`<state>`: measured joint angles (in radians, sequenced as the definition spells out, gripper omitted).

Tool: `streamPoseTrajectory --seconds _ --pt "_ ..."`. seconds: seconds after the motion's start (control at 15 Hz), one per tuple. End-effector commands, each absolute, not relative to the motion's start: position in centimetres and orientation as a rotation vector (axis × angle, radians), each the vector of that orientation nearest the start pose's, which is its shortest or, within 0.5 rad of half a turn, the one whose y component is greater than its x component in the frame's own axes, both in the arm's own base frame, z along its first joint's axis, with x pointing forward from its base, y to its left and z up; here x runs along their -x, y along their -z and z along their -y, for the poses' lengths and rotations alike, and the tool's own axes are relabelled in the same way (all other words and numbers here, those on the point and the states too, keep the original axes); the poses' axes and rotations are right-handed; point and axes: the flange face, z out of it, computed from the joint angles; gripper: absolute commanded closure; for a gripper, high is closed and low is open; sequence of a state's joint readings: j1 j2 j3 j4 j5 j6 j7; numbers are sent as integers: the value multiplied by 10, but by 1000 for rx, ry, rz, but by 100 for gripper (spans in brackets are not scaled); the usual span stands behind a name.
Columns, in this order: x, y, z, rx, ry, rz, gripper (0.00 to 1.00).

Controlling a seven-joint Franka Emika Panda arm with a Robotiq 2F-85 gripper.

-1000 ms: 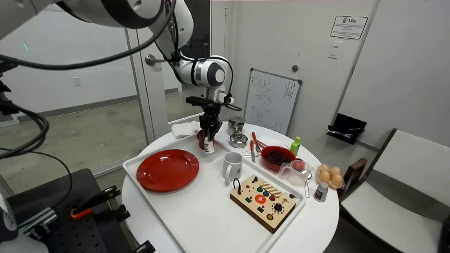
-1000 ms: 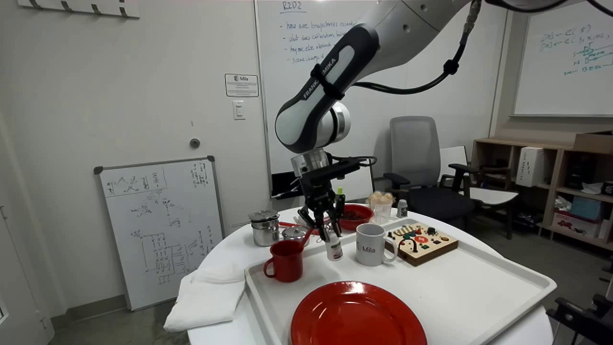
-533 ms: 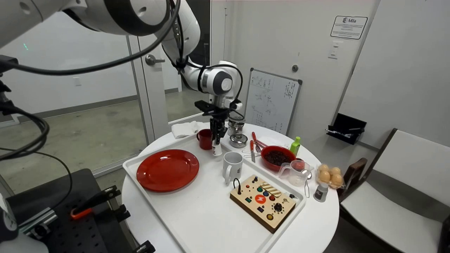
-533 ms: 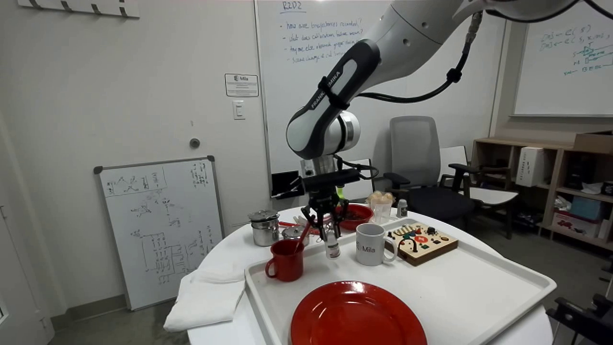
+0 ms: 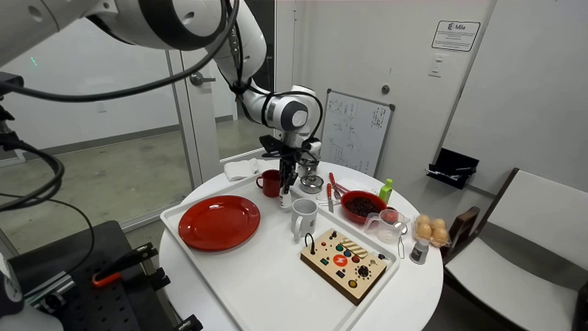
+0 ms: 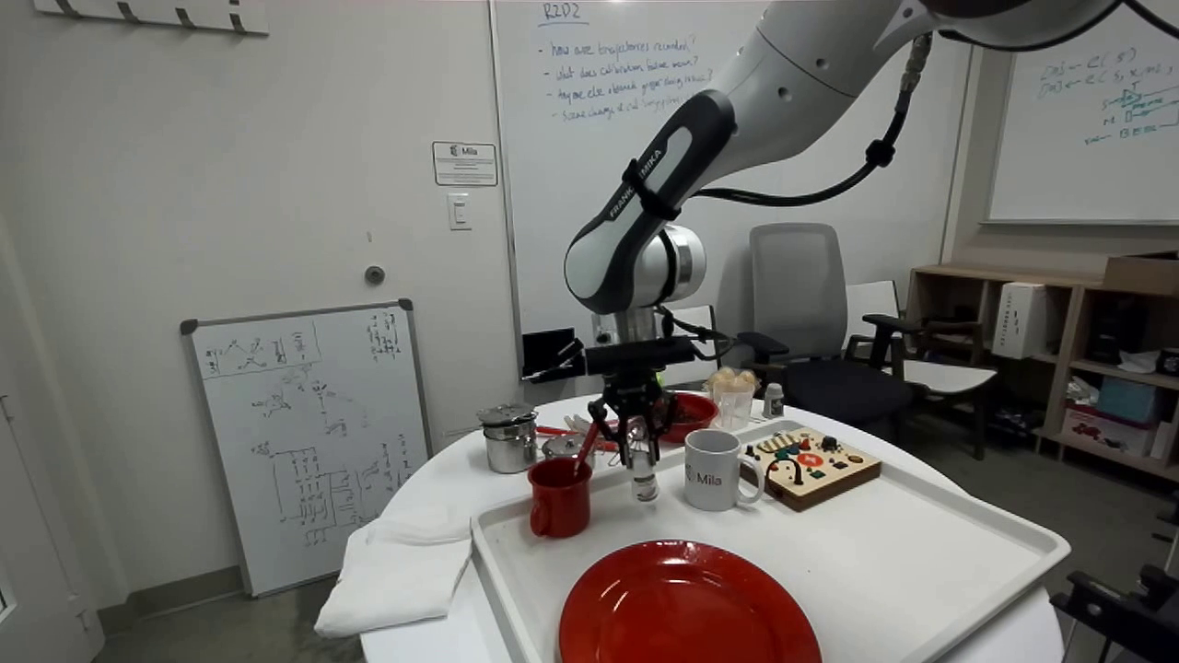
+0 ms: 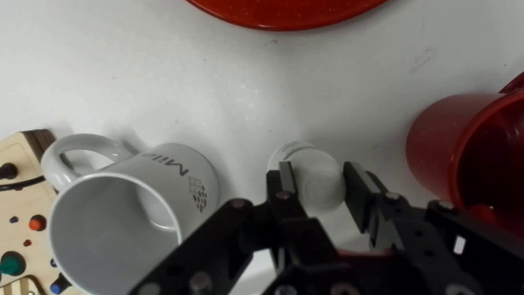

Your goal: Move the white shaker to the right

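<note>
The white shaker point(image 7: 323, 190) was a cylinder with a rounded top and dark print on its lower body. It was held close to upright by the end effector point(image 7: 318, 176), whose fingers point(image 7: 284, 180) were clamped on its upper part. It was located over the white tray point(image 5: 257, 285), between the red mug point(image 6: 560, 505) and the white Mila mug point(image 6: 709, 474); contact with the tray could not be determined. The tray had a raised rim, rested on a round white bench point(image 5: 409, 294), and carried a red plate point(image 5: 219, 223) and a wooden control panel point(image 5: 344, 266). A folded white cloth point(image 6: 401, 571) lay beside the tray. A framed whiteboard point(image 6: 318, 460) leaned against the wall point(image 6: 304, 184); a gray office chair point(image 6: 799, 285) stood beyond the bench.
</note>
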<state>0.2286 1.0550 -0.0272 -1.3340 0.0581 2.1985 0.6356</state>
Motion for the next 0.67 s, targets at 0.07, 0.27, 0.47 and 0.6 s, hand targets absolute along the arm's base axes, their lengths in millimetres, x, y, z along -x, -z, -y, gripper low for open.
streamPoseTrajectory --seconds 0.07,0.27,0.47,0.6 --pt "-684 -63 -140 3040 -277 -838 91" --pt "-678 -56 -136 3020 -275 -883 91" --pt "-670 -47 -132 2998 -282 -931 91" --pt "-668 -45 -128 2979 -282 -958 91"
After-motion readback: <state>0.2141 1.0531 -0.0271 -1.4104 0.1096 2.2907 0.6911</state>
